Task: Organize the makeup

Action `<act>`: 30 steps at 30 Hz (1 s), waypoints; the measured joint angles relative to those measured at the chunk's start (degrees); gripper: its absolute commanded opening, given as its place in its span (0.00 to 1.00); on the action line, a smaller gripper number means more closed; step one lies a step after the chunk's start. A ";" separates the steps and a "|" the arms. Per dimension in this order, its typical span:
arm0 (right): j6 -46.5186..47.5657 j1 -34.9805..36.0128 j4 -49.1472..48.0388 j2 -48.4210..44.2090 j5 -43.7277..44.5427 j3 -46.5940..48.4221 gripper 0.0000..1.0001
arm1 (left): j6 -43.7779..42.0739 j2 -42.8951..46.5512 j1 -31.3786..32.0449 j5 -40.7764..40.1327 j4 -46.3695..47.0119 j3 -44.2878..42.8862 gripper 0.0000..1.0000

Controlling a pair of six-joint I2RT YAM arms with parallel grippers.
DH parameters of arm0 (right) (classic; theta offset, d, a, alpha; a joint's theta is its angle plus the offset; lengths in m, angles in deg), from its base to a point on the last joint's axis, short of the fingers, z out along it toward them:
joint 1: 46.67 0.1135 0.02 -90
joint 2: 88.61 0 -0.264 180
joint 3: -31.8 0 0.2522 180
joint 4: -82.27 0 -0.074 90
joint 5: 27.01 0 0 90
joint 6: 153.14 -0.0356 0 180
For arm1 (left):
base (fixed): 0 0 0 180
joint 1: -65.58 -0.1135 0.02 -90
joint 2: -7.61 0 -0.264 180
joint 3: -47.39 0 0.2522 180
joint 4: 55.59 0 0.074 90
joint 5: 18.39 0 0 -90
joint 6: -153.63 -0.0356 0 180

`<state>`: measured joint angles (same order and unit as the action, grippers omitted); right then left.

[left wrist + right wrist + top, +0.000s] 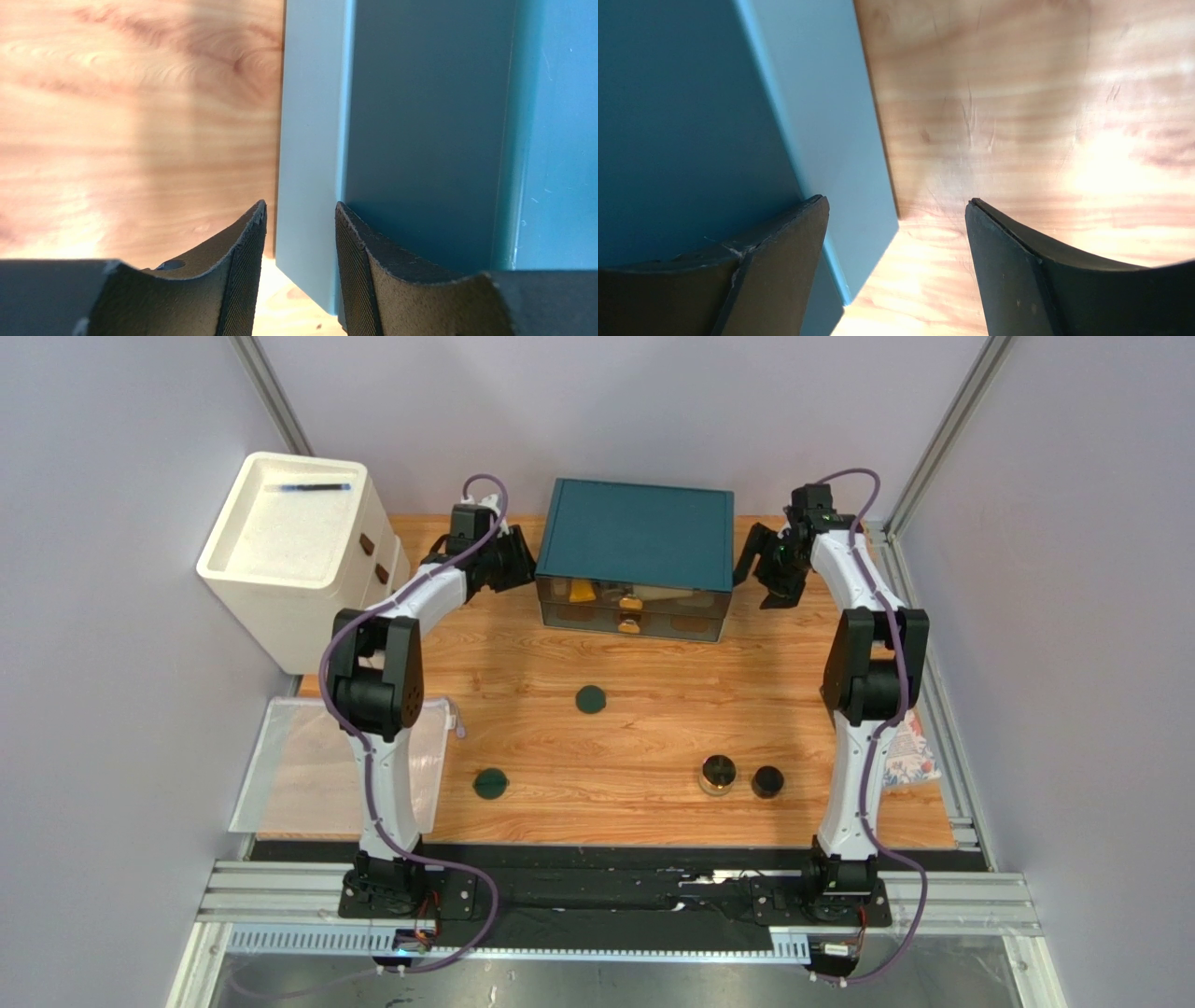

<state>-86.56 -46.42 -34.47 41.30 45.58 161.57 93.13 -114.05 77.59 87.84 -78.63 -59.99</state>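
table (pixel 631 756): wood grain, smooth satin finish. teal box (pixel 638 532): matt plastic shell, clear glossy drawers (pixel 694 620). left gripper (pixel 300 210) pads (pixel 242 280): matt black, fine woven texture.

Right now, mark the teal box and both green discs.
teal box (pixel 638 532): top external view, middle of its lid.
far green disc (pixel 591 700): top external view, centre of its face.
near green disc (pixel 490 784): top external view, centre of its face.

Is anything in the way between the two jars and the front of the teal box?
Nothing visible. Only bare table lies between the left jar, the right jar and the front of the box. One green disc lies left of that line, clear of it. The drawers look shut.
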 measured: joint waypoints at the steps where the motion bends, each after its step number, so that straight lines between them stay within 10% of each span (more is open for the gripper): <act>1: 0.35 0.42 0.70 -0.42 0.61 -0.61 0.82 | -0.37 0.48 -0.09 0.09 0.00 0.70 0.50; 22: -0.81 3.65 4.79 -5.57 20.94 8.44 0.77 | -6.36 4.09 0.37 9.25 -5.07 4.72 0.51; 30: 0.79 9.70 -2.34 -14.05 15.43 14.45 0.65 | -6.67 6.56 5.01 18.78 -6.27 8.44 0.53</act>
<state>-85.77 -36.71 -36.81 27.25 61.01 176.01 86.46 -107.50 82.59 106.62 -84.90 -51.56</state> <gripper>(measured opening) 0.720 0.515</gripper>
